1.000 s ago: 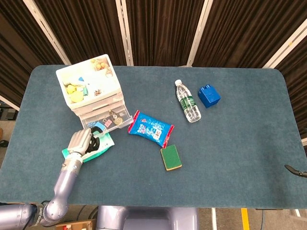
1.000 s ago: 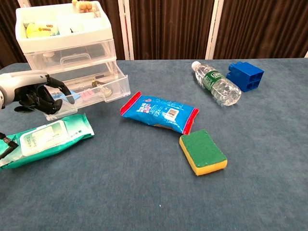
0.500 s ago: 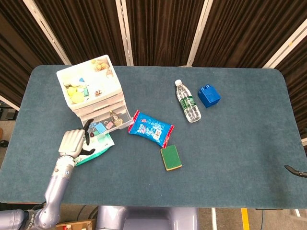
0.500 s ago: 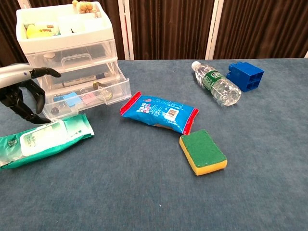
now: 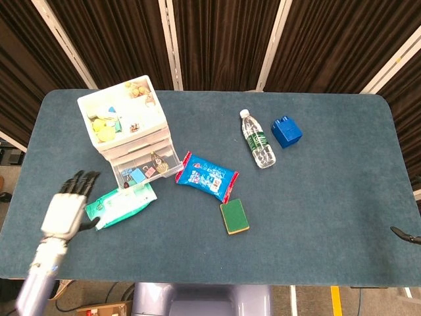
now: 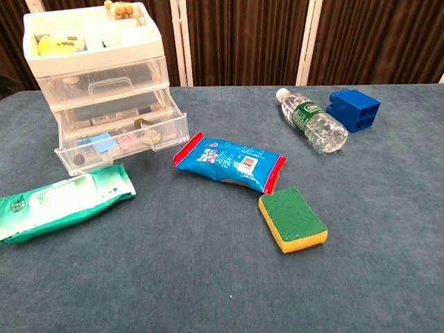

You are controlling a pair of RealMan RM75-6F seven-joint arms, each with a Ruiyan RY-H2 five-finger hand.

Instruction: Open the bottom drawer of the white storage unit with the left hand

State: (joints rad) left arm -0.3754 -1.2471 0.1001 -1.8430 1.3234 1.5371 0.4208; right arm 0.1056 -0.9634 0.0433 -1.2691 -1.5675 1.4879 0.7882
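The white storage unit stands at the table's far left, also in the chest view. Its bottom drawer is pulled out, with small items showing inside. My left hand hovers near the front left edge, fingers spread and holding nothing, well clear of the drawer. It does not show in the chest view. A thin dark sliver, possibly my right hand, pokes in at the right edge.
A green wipes pack lies just in front of the drawer. A blue snack packet, a green-yellow sponge, a water bottle and a blue block lie toward the middle and back.
My left hand let go of the drawer front and drew back to the front left, out of the chest view, with its fingers spreading. The drawer stays pulled out.
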